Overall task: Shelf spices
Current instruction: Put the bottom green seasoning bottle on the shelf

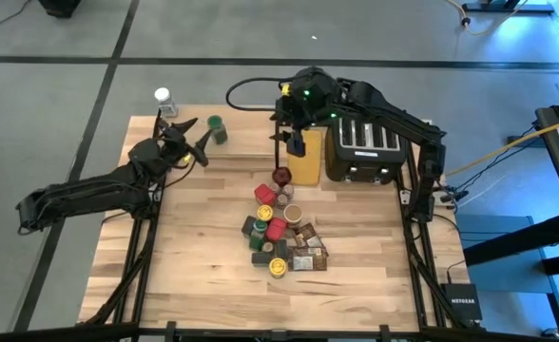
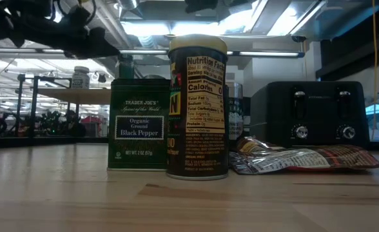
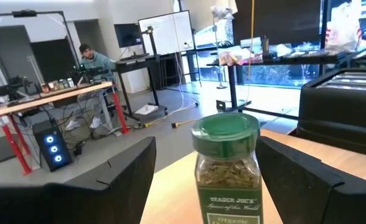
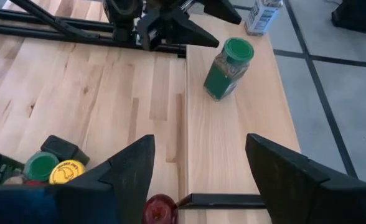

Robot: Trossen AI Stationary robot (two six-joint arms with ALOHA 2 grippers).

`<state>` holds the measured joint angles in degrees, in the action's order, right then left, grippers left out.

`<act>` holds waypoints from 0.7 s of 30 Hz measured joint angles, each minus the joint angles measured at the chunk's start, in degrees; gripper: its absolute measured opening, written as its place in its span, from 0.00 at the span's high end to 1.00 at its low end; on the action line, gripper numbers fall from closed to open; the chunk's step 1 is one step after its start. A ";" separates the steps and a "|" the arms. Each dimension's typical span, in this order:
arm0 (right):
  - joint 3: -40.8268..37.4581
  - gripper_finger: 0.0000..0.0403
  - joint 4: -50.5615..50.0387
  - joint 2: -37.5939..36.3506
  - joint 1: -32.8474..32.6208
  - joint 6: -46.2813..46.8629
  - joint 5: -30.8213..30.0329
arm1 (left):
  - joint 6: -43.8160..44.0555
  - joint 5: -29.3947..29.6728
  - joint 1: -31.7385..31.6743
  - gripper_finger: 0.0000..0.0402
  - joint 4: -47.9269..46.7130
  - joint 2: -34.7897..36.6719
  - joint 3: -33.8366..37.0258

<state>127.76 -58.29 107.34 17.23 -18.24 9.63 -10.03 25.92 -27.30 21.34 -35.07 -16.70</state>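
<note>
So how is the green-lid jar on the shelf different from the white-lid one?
The green-lid jar holds green herbs; the white-lid jar looks pale with a blue-and-white label. The green one stands nearer the shelf's middle, by the left gripper; the white one stands at the corner. Both stand upright on the shelf.

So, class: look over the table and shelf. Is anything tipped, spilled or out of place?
Nothing looks spilled or damaged. The green-lidded jar stands upright on the shelf, with the left gripper open beside it. The other spices sit in a loose pile on the table, not yet shelved.
</note>
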 joint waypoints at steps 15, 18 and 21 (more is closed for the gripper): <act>0.00 0.36 10.46 11.47 -3.56 -0.52 -1.84 | -0.91 7.82 7.58 0.33 -17.59 11.92 -6.15; 0.00 0.36 15.36 15.01 -3.97 -1.59 -4.60 | -0.91 10.04 8.59 0.33 -22.15 14.46 -7.32; 0.00 0.36 21.52 18.23 -3.73 -0.51 -5.24 | -1.92 12.23 8.98 0.33 -26.27 16.92 -8.32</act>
<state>127.76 -36.77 125.57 13.51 -18.75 4.38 -11.95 38.15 -18.33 -4.93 -18.15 -25.02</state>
